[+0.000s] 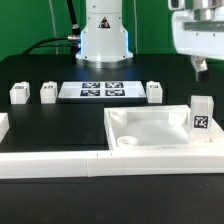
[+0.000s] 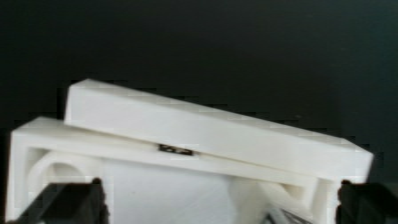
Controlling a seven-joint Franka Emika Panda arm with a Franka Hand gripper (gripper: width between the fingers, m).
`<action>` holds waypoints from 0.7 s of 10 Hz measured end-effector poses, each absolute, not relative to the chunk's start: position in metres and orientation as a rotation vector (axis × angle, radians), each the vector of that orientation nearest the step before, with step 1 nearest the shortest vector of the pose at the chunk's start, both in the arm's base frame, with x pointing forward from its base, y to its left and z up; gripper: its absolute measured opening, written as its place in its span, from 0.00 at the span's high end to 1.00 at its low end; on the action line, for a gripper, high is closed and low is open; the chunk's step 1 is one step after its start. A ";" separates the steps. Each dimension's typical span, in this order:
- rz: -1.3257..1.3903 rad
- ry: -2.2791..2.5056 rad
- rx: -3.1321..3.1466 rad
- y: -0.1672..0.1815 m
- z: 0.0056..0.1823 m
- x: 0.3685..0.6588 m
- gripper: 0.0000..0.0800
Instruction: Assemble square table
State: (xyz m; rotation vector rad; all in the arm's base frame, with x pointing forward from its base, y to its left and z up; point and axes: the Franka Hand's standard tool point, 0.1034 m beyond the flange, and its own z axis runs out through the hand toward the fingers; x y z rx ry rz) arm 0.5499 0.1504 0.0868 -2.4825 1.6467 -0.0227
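1. First leg (image 1: 18, 93): small white block, standing loose on the black worktop (image 1: 40, 125), far to the exterior view's left.
2. Second leg (image 1: 48, 92): same kind, just beside the first and apart from it.
3. Marker board (image 1: 92, 90): flat and tagged, lying between the second and third legs.
4. Third leg (image 1: 153, 91): loose on the worktop beyond the square top's far edge.
5. Square top (image 1: 150, 128): white and rimmed, lying flat toward the exterior view's right, behind the front rail (image 1: 60, 163).
6. Fourth leg (image 1: 202, 115): upright, long axis vertical, tag facing the camera, at the top's right-hand corner. I cannot tell whether it is seated in a socket.
7. Tool (image 1: 200, 70): hangs well above the fourth leg, which lies below it and to the exterior view's left. The wrist view shows the dark fingers (image 2: 71, 205) spread wide, released and gripping nothing. A descent with a shift to the exterior view's left looks like the likely approach.
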 end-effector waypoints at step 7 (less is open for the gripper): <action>-0.032 0.688 -2.954 0.133 0.069 0.511 0.19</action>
